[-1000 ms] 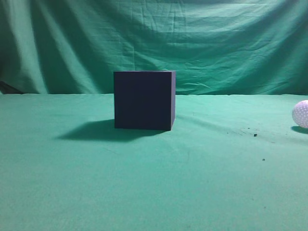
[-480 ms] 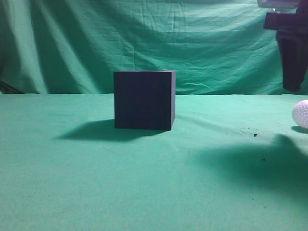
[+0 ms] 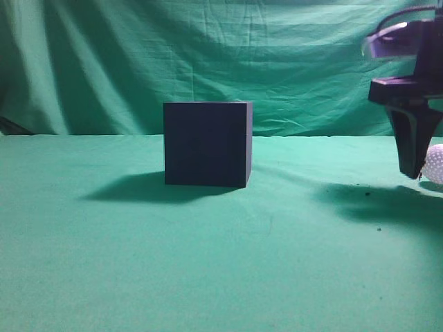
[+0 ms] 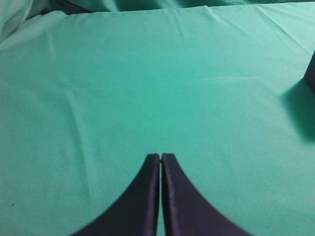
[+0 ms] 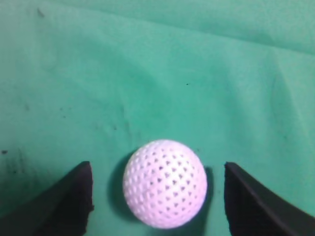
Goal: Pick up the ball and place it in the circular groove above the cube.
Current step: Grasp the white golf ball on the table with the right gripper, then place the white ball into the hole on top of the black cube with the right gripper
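The dark navy-black cube (image 3: 207,144) stands on the green cloth left of centre in the exterior view; its top face is hidden at this height. Its edge shows at the right border of the left wrist view (image 4: 311,73). The white dimpled ball (image 3: 435,163) lies at the far right, partly behind my right gripper (image 3: 413,169). In the right wrist view the ball (image 5: 165,183) sits on the cloth between the open fingers (image 5: 157,189), with gaps on both sides. My left gripper (image 4: 161,157) is shut and empty over bare cloth.
A green cloth (image 3: 221,263) covers the table and hangs as a backdrop (image 3: 221,62). Small dark specks (image 3: 367,194) lie on the cloth near the ball.
My right gripper entered at the upper right and has come down to the ball's level. The ball and the cube have not moved.
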